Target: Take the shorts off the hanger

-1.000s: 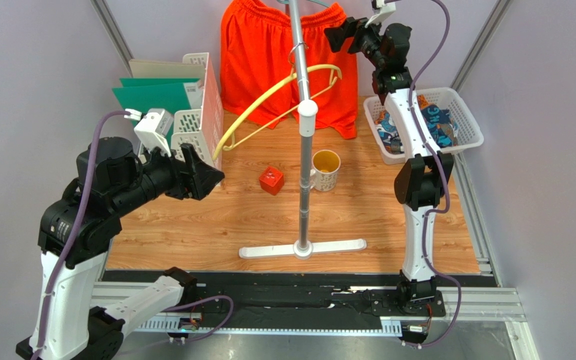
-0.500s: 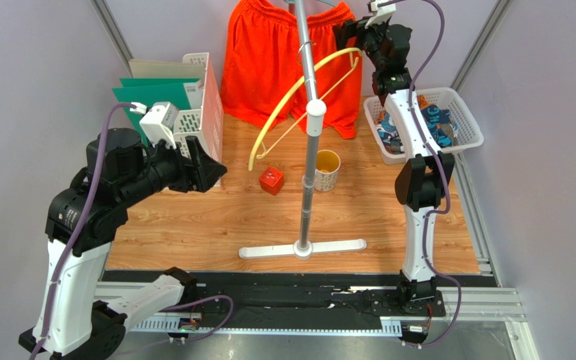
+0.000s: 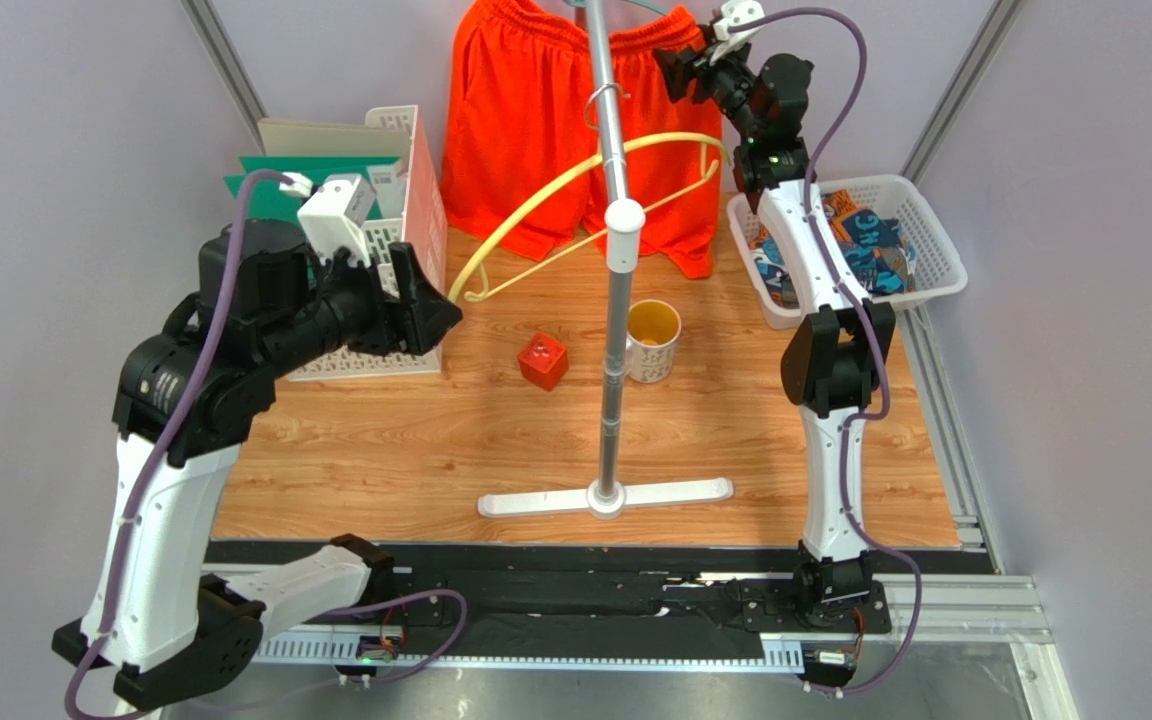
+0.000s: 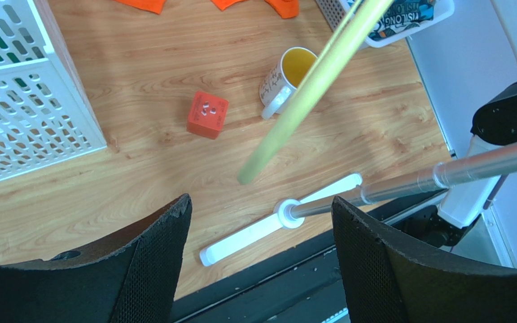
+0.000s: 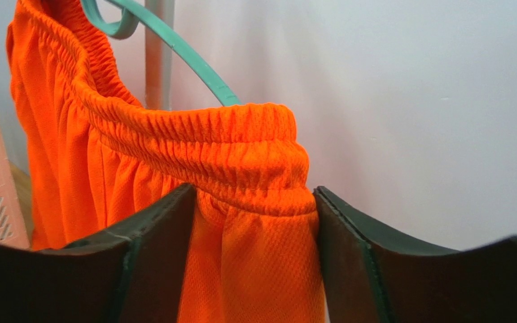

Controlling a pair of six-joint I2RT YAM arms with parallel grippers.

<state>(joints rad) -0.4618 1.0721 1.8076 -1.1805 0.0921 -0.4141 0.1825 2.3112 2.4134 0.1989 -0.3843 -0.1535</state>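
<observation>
**Orange shorts (image 5: 241, 155) are hung on a teal hanger (image 5: 187, 57) at the top of the stand pole (image 3: 615, 300).**
The waistband corner is flanked by the fingers of the right tool (image 5: 254, 202), with cloth touching both; whether it is pinched cannot be told. The left tool (image 4: 261, 215) is held with its fingers wide apart to the left of the pole, near the low end of a yellow hanger (image 3: 567, 188). The printed shorts (image 3: 868, 248) are laid in a white basket (image 3: 935, 225) to the right of the pole.
</observation>
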